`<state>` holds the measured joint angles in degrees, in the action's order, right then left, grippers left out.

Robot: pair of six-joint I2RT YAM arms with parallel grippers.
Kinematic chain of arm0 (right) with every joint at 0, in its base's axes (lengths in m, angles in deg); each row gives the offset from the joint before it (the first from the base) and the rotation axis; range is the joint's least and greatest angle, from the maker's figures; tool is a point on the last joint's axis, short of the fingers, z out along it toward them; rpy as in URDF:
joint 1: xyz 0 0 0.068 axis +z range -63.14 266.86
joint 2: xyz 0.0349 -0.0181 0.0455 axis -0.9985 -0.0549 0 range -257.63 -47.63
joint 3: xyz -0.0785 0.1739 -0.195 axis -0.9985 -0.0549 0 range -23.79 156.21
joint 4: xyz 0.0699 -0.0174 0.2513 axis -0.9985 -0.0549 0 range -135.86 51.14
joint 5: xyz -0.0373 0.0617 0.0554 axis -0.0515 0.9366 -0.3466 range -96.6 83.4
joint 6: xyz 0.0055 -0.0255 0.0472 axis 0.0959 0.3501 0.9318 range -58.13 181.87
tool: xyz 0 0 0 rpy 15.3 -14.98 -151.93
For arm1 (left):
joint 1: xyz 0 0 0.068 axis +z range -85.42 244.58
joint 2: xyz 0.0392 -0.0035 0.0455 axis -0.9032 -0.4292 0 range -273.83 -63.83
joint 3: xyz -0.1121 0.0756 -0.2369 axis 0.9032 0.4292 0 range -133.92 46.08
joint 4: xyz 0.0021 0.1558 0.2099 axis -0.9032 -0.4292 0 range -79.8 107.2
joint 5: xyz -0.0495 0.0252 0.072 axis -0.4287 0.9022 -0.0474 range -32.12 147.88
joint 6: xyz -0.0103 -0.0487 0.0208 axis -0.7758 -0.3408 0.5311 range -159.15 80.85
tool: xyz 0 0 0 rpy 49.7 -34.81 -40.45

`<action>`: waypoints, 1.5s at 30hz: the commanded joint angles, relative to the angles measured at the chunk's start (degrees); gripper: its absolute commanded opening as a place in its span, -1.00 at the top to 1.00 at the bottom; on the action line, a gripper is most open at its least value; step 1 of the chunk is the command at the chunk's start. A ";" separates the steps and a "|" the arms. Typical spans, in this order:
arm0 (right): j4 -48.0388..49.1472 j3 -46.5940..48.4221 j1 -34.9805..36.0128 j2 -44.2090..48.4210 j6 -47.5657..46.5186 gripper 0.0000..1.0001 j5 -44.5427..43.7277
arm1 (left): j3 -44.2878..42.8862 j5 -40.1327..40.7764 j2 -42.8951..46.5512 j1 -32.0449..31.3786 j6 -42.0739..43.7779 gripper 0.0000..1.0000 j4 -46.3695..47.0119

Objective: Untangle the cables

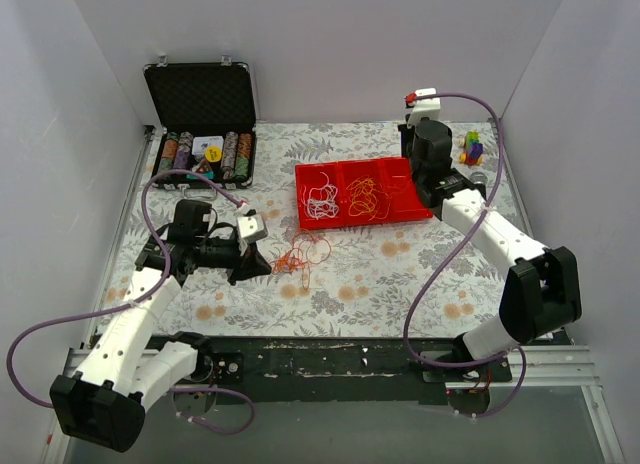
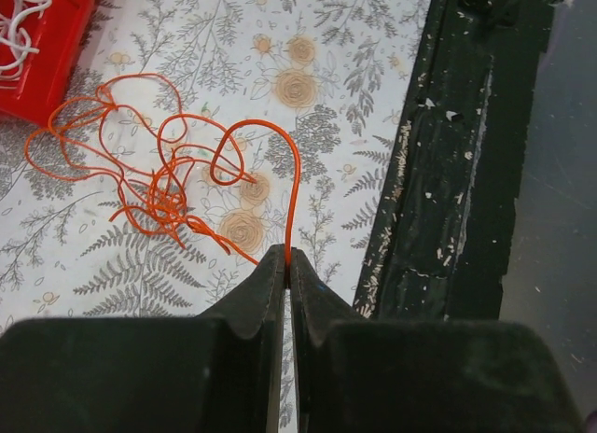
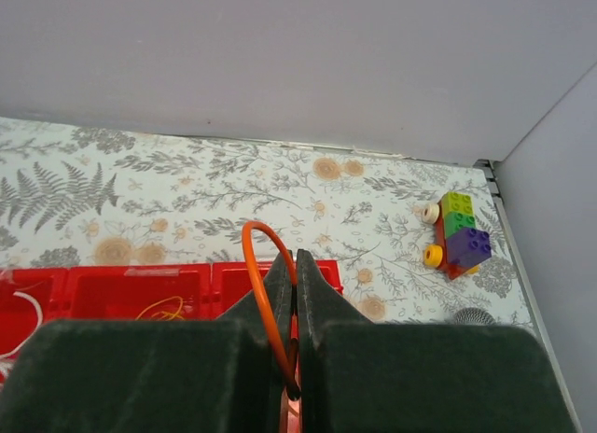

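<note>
A tangle of red-orange cable (image 1: pixel 303 251) lies on the floral table, just in front of the red tray (image 1: pixel 400 208); it also shows in the left wrist view (image 2: pixel 166 202). My left gripper (image 1: pixel 266 263) (image 2: pixel 287 258) is shut on one strand that rises from that tangle. The tray holds white cables (image 1: pixel 319 200) in its left compartment and orange-yellow cables (image 1: pixel 365 196) in the middle one. My right gripper (image 1: pixel 420 176) (image 3: pixel 295 258) hangs over the tray's right compartment, shut on a loop of orange cable (image 3: pixel 254 265).
An open black case of poker chips (image 1: pixel 200 144) stands at the back left. A small toy of coloured bricks (image 1: pixel 472 147) (image 3: pixel 457 232) sits at the back right near the wall. The black front rail (image 2: pixel 448 172) runs along the table's near edge.
</note>
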<state>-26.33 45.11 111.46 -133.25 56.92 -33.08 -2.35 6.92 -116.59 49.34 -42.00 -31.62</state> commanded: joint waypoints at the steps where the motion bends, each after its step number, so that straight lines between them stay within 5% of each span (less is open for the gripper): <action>1: 10.22 -1.66 -0.69 -1.12 -1.55 0.97 -5.16 | -4.48 -6.42 -0.60 -0.14 5.49 1.00 -7.51; 7: 10.67 -1.93 -2.62 -4.72 -1.29 0.97 -3.50 | -7.38 -8.63 -1.92 -0.13 6.54 1.00 -10.51; 20: -4.87 2.28 -4.82 -14.56 9.34 0.97 1.25 | -8.35 -9.33 -1.74 -0.05 4.17 1.00 -7.87; 26: -16.48 9.49 -5.26 -19.84 11.89 0.25 2.49 | -8.79 -9.16 -1.48 -0.14 3.56 1.00 -7.26; 28: -17.37 10.72 -5.26 -19.67 11.72 -0.17 2.92 | -9.06 -9.33 -1.39 -0.13 3.29 1.00 -7.08; 33: -21.15 12.58 -5.26 -15.82 13.47 -0.28 2.13 | -9.14 -9.25 -0.86 -0.05 1.73 1.00 -6.29; 38: -13.08 2.75 -4.74 -1.59 15.32 -0.41 7.83 | -8.53 -8.63 -0.34 -0.05 0.48 1.00 -4.10; 44: -1.56 -11.66 -1.58 13.62 9.27 -0.50 38.21 | -7.56 -4.86 -0.07 -0.05 -4.52 1.00 3.45; 45: -0.59 -14.30 0.08 16.17 8.04 -0.70 41.56 | -7.74 -4.59 -0.24 -0.05 -5.05 1.00 4.42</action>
<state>-35.53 38.84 107.43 -124.05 69.25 -12.84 -9.17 0.48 -117.88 49.34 -43.20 -33.59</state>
